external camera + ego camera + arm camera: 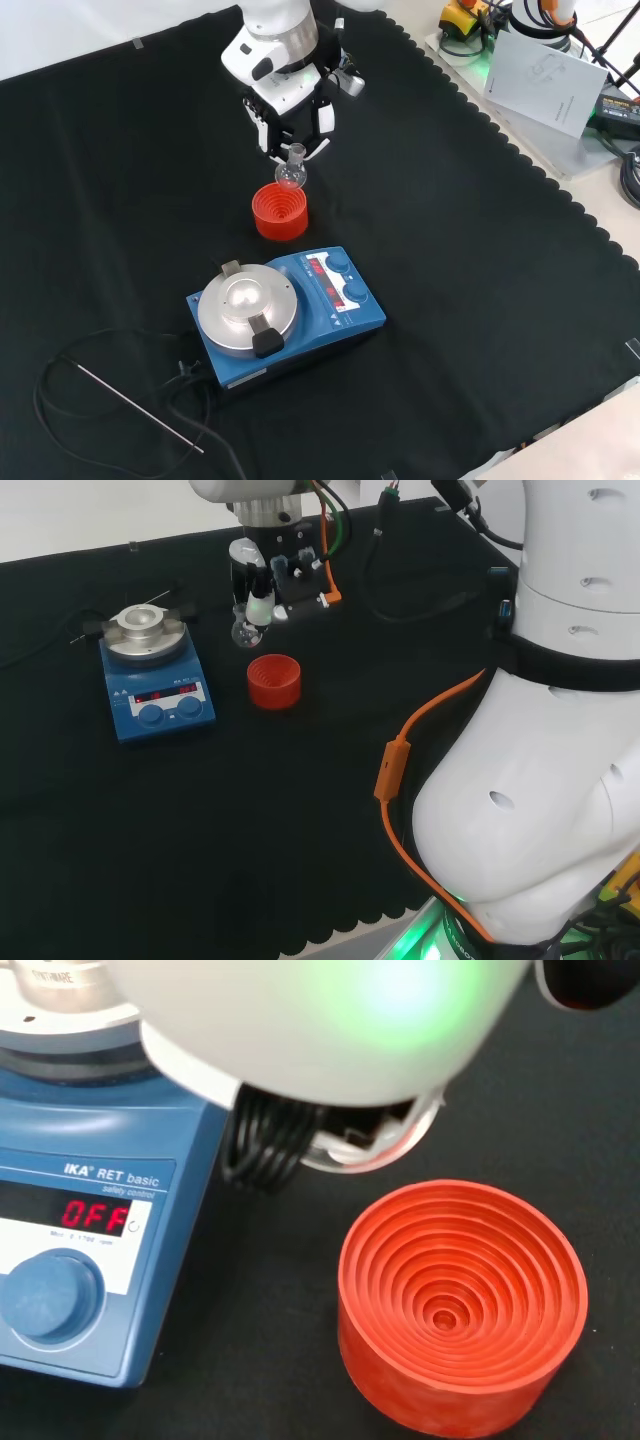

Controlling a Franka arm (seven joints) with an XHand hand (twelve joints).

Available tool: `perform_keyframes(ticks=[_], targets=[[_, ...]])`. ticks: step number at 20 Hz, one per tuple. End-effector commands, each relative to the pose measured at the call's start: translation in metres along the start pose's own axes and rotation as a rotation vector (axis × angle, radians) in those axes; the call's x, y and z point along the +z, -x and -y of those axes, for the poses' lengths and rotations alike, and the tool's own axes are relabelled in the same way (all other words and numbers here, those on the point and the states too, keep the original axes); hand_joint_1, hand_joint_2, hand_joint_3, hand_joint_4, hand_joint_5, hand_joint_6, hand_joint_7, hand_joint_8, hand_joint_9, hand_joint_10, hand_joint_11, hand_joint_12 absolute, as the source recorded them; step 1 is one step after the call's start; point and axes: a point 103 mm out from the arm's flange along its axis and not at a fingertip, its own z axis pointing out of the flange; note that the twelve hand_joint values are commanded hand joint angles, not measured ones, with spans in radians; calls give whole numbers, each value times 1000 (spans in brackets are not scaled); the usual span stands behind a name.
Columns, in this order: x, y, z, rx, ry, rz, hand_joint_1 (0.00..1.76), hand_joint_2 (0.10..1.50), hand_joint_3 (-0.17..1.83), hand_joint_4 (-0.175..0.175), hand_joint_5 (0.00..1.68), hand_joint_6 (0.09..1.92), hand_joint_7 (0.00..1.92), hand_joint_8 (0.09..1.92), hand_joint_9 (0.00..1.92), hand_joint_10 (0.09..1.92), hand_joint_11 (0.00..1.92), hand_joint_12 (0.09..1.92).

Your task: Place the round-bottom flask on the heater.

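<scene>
Robot hand pinches clear flask, neck visible between fingers

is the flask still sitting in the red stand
Out. The hand holds the flask above the red stand, whose ribbed cup shows empty.

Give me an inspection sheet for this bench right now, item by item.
Surface: black cloth, flat.
Job's things: round-bottom flask held off its red ribbed stand; blue heater with bare metal top.
Clutter: thin metal rod lying near the heater.
Grippers: hand curled round the flask's neck.
Cables: orange cable along the arm; black lead by the heater.
Surroundings: papers and gear beyond the cloth.
</scene>
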Motion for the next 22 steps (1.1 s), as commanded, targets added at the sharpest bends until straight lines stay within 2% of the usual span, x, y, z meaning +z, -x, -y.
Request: perform_keyframes(ticks=[1,6,16,22], targets=[[-13,-16,-6,1,-21,18,1342,369,1106,-175,1280,764,1525,599,1717,346,1569,857],[-18,-20,-9,-5,-18,0,1342,369,1107,-175,1279,765,1526,598,1719,344,1572,854],[-40,-38,-22,-8,-21,28,1342,365,1112,-175,1282,764,1528,598,1726,341,1580,849],[-62,-55,-36,-40,1,27,1342,363,1115,-175,1284,764,1529,598,1728,338,1585,847]])
